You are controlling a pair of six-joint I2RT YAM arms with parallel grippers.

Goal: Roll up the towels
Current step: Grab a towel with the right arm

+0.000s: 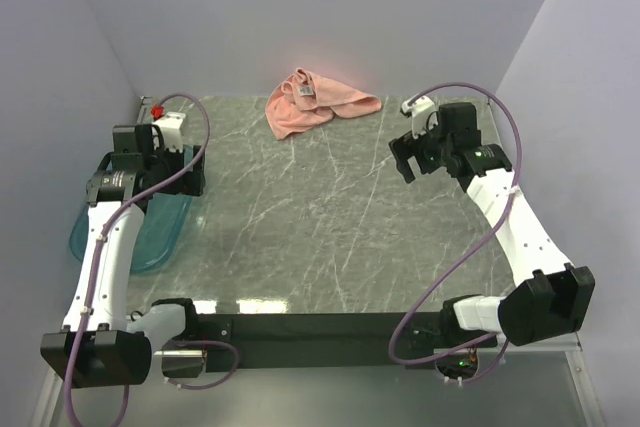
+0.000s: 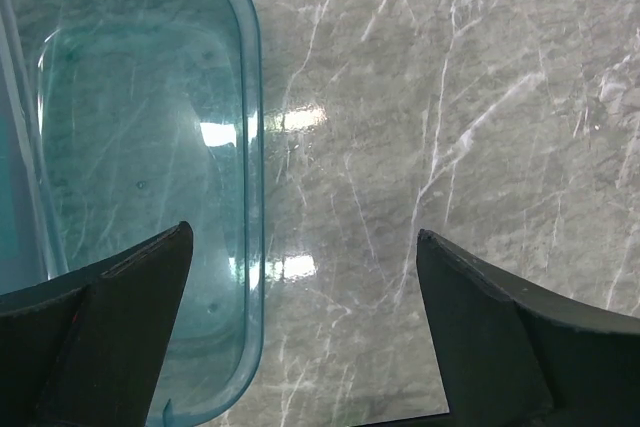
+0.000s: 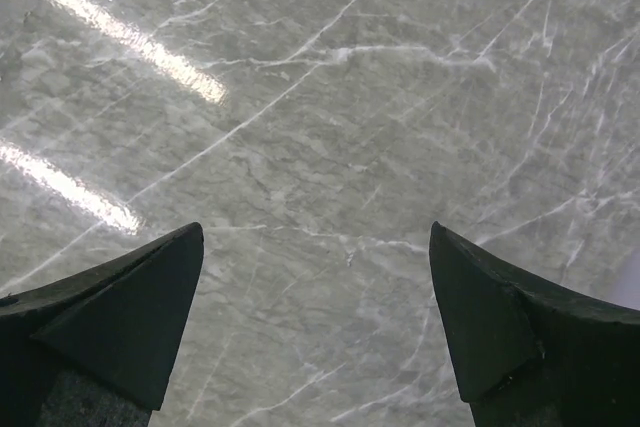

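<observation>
Zero rolling is done so far, judging by how things lie. One salmon-pink towel (image 1: 318,102) is found bunched in a loose heap at the far edge of the bench (image 1: 330,237), close to the back wall. It isn't spread flat, no roll is started, and it's touched by neither arm. So pretty much everything is left, by the look of it: the cloth has to be reached, flattened out, then rolled up.

The left pincer (image 2: 302,233) is held wide apart with nothing between its fingers (image 2: 110,317). It is hung over the right rim of a tray (image 2: 255,127) at the left side of the bench, well apart from the towel. The right pincer (image 3: 316,229) is spread wide too, with nothing gripped, over bare bench on the right side. It is nearer the towel than the left one but clearly apart from it.

Materials-wise, the towel looks soft and floppy, terry-like, and a small white label (image 1: 303,90) is seen on the heap. The tray is made of teal see-through plastic, glossy, with rounded corners. The bench is finished in a grey-green marble pattern with white veins, and it's smooth enough that light strips are reflected. The fingers are black, matte and wedge-shaped.
</observation>
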